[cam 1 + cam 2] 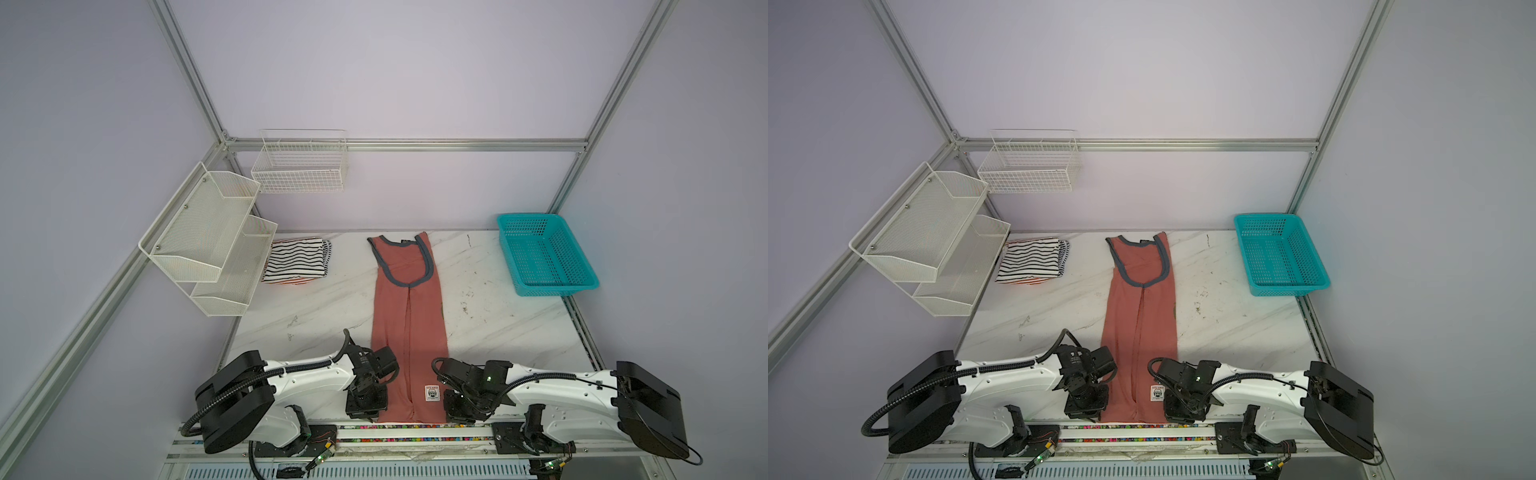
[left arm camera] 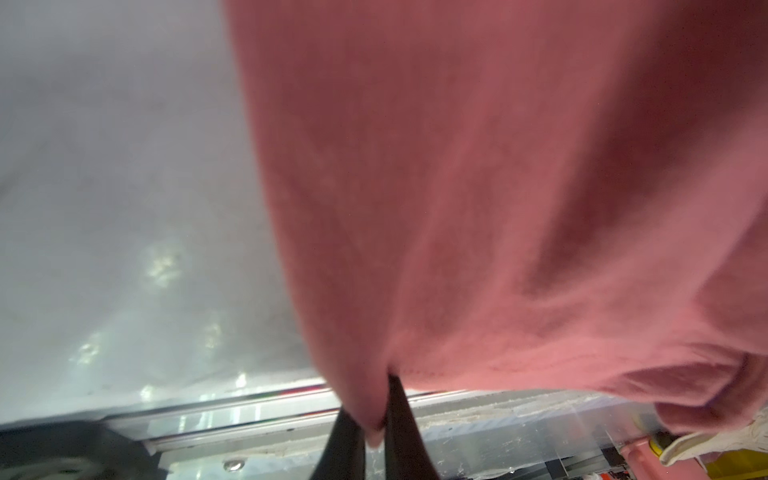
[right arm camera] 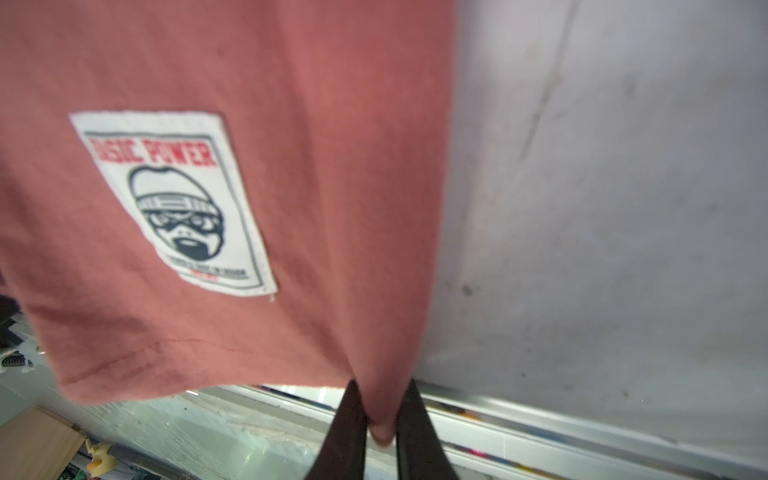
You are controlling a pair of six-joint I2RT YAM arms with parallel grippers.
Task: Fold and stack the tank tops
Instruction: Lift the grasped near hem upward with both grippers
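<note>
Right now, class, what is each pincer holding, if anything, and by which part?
Both hold the salmon-red tank top by its bottom hem: the left pincer pinches one hem corner, the right pincer the other, nearer the printed patch.

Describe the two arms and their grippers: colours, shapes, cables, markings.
The left arm and right arm match: glossy white tapered link shells, bulky rounded black joint housings, black wrist blocks. A ribbed black cable conduit runs along each; a small green light glows on the right wrist. The left gripper and right gripper have slim, tapering black fingers.
</note>
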